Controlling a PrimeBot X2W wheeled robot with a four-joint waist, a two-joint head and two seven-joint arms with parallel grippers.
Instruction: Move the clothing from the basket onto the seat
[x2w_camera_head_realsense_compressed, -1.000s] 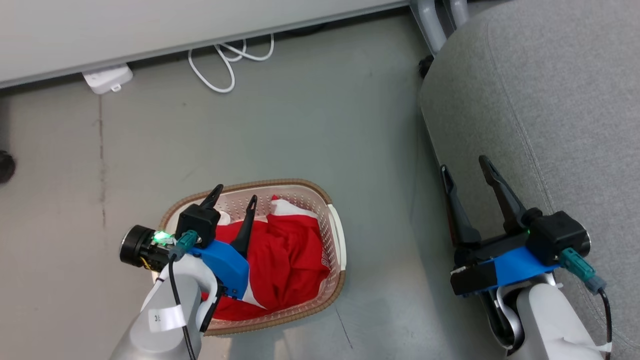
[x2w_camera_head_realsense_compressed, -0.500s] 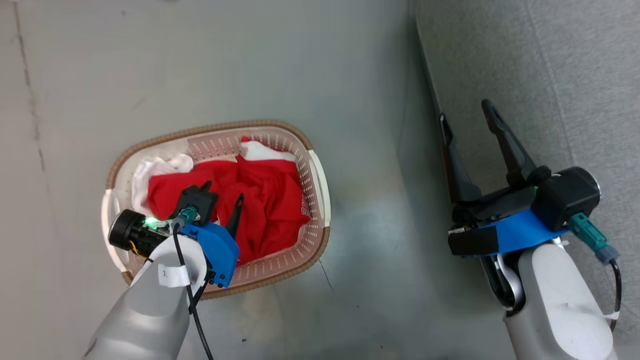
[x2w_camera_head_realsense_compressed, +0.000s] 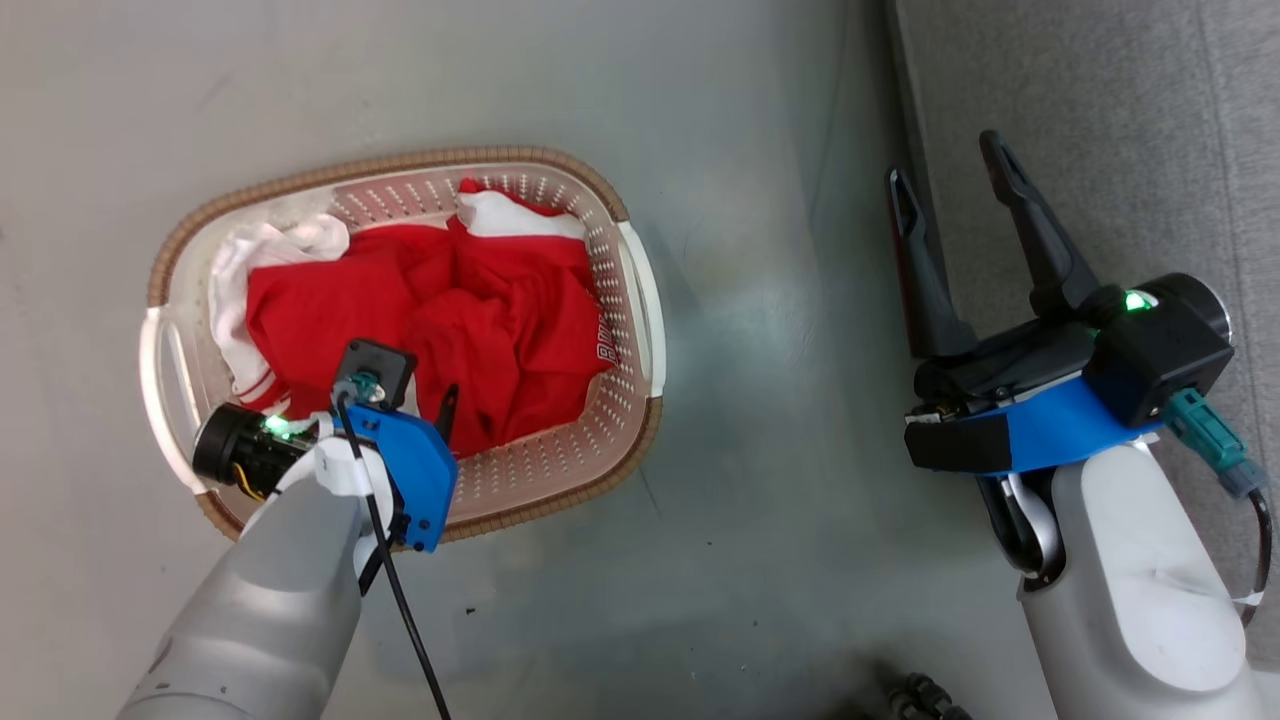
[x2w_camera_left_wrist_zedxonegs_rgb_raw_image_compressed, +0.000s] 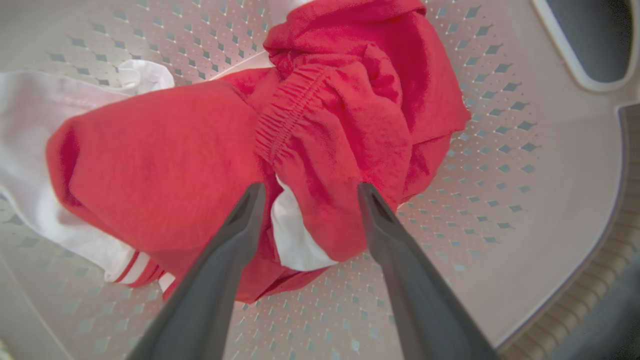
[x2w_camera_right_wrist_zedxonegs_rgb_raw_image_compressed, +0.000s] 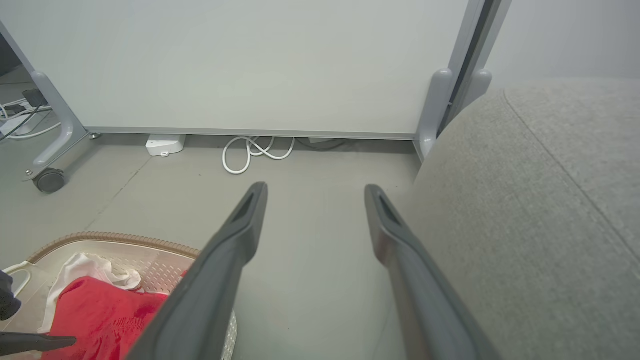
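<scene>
Lower now than a second ago, the left hand (x2w_camera_left_wrist_zedxonegs_rgb_raw_image_compressed: 311, 189) has gone from above the basket's (x2w_camera_head_realsense_compressed: 612, 400) rim down inside it, while the head camera has tipped downward, so the whole scene sits differently in the head view. Its two dark fingers stand apart, pointing down at the clothing (x2w_camera_head_realsense_compressed: 450, 310). In the left wrist view they straddle a bunched fold of red fabric with a white panel between them. The tips are right at the cloth, but nothing is clamped, and whether they press into it cannot be told.

All of the clothing lies crumpled in the basket, red in the middle and white patches toward the left end and far wall. The basket stands on the grey floor (x2w_camera_head_realsense_compressed: 760, 450), apart from the seat (x2w_camera_head_realsense_compressed: 1100, 120), which is to the robot's right.

Also spread and empty, the right hand (x2w_camera_head_realsense_compressed: 945, 160) hangs at the seat's left edge, one finger over the floor, the other over the grey upholstery.
</scene>
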